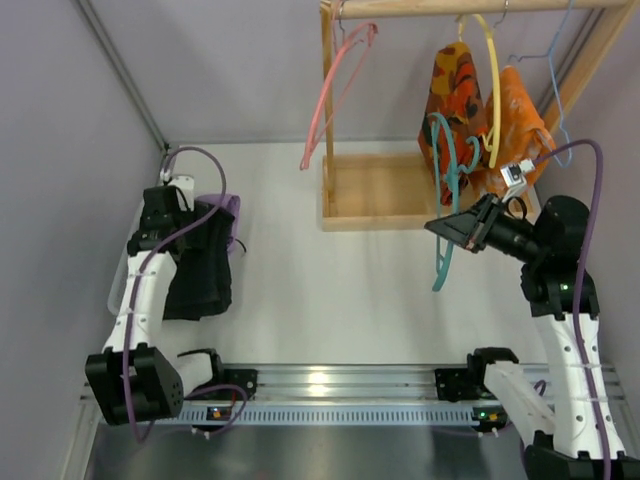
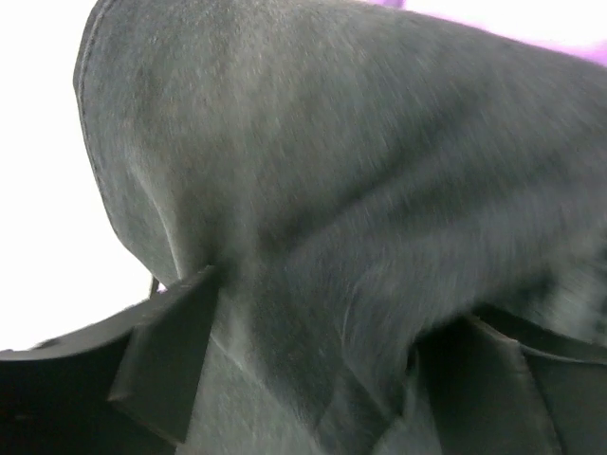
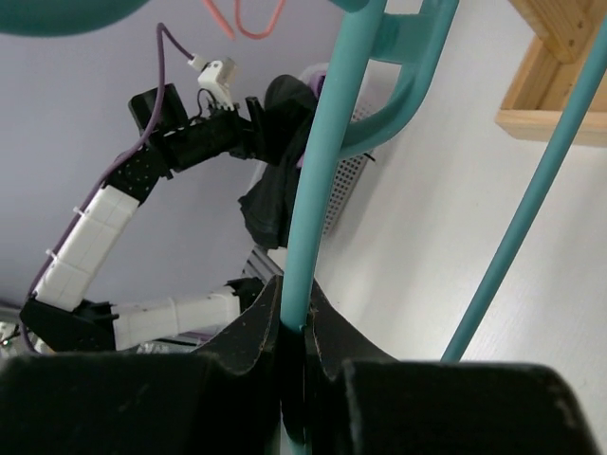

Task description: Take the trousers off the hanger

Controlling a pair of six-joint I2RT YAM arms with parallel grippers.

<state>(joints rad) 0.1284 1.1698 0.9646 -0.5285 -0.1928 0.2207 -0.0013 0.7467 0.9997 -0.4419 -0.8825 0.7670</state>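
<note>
The black trousers [image 1: 203, 268] lie at my open left gripper [image 1: 207, 216] at the far left, over a white perforated basket [image 1: 116, 292]. In the left wrist view the dark cloth [image 2: 360, 190] fills the frame and runs between the fingers of the left gripper [image 2: 322, 351], which is open. My right gripper [image 1: 447, 228] is shut on the thick shoulder arm of the bare teal hanger [image 1: 443, 175], held in front of the wooden rack. In the right wrist view the teal arm [image 3: 318, 190] is pinched in the right gripper [image 3: 296, 318], with the trousers [image 3: 275, 190] visible beyond.
A wooden rack [image 1: 385, 195] stands at the back right. On its rail hang a pink hanger [image 1: 335, 90], an orange patterned garment [image 1: 455, 95] on a yellow hanger [image 1: 494, 90], and a blue wire hanger [image 1: 556, 90]. A purple item [image 1: 233, 207] lies behind the trousers.
</note>
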